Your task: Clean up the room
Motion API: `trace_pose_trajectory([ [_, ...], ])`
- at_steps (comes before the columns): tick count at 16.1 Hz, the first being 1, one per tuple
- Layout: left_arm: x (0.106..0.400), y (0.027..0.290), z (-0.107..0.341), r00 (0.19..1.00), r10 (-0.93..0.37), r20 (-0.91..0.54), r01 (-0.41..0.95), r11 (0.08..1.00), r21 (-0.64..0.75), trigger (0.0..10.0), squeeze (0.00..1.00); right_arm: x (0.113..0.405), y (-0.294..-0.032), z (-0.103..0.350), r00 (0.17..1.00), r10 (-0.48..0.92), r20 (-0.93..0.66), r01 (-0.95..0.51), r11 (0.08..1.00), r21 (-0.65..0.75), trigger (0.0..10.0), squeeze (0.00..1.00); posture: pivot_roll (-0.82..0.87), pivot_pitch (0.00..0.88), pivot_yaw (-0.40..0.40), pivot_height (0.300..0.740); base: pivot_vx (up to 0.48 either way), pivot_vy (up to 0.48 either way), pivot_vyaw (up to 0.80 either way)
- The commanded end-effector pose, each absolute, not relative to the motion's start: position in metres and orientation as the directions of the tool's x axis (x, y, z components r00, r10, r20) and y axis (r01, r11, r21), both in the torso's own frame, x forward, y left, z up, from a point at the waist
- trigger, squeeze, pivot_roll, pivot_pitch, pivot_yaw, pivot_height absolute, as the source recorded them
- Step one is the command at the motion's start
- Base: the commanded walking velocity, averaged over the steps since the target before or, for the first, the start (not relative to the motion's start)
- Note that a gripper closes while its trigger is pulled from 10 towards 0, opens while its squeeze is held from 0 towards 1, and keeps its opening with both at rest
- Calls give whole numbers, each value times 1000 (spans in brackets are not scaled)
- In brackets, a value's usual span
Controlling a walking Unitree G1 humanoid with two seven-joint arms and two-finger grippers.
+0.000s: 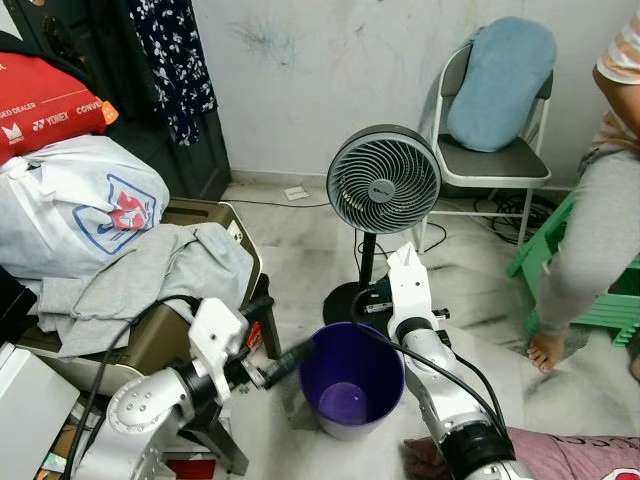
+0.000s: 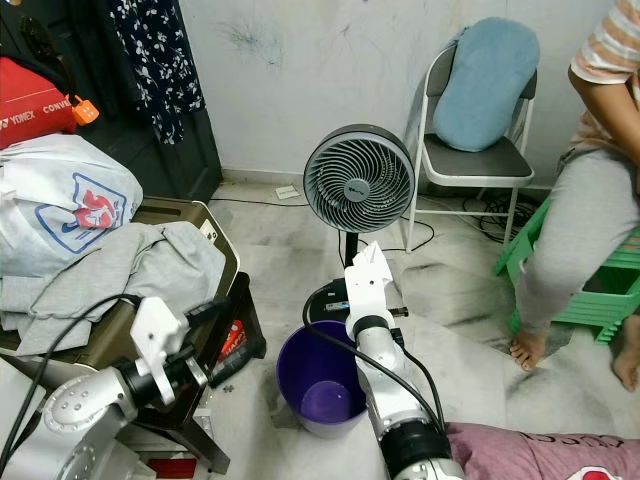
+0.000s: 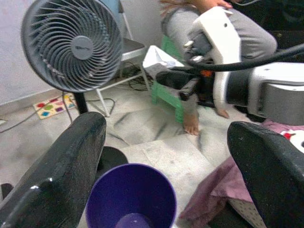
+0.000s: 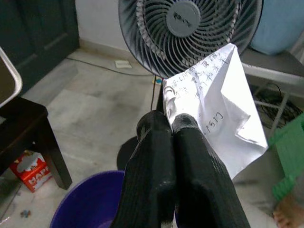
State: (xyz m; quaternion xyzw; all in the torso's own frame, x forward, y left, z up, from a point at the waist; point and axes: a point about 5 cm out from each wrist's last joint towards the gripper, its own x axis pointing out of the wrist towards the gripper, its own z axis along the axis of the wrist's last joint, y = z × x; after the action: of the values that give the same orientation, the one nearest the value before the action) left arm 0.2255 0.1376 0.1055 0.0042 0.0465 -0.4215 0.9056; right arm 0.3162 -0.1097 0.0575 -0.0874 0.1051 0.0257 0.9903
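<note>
On our left, grey clothes (image 1: 150, 275) and a white bag (image 1: 80, 200) are heaped on an olive case (image 1: 190, 335). Our left claw (image 1: 285, 362) reaches toward the purple bin (image 1: 355, 385) on the floor, its fingers (image 3: 61, 166) spread apart with nothing between them. Our right claw (image 4: 173, 126) hangs above the bin, pinched tight on a crumpled handwritten paper (image 4: 218, 109), just before the grey fan (image 1: 384, 182). At far right, a person's leg (image 1: 580, 250) stands beside a green stool (image 1: 545, 240).
</note>
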Motion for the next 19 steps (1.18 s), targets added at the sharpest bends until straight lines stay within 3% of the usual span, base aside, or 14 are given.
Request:
trace_pose_trajectory([
  [1, 223, 136, 108, 617, -781, -96, 783, 621, -23, 10000, 0, 319, -111, 58, 974, 13, -226, -51, 985, -165, 10000, 0, 114, 32, 69, 740, 0, 0, 0],
  [6, 224, 130, 112, 605, -792, -81, 794, 608, -14, 10000, 0, 321, -110, 54, 967, 8, -253, -47, 988, -148, 10000, 0, 109, 27, 82, 740, 0, 0, 0],
  [7, 223, 126, 117, 588, -806, -72, 807, 590, -16, 10000, 0, 322, -108, 45, 948, -3, -319, -50, 986, -156, 10000, 0, 111, 29, 85, 740, 0, 0, 0],
  [19, 175, 124, 125, 535, -833, -143, 838, 545, -38, 10000, 0, 323, -112, 28, 898, -146, -415, 58, 974, -218, 10000, 0, 221, 211, 156, 740, 0, 0, 0],
])
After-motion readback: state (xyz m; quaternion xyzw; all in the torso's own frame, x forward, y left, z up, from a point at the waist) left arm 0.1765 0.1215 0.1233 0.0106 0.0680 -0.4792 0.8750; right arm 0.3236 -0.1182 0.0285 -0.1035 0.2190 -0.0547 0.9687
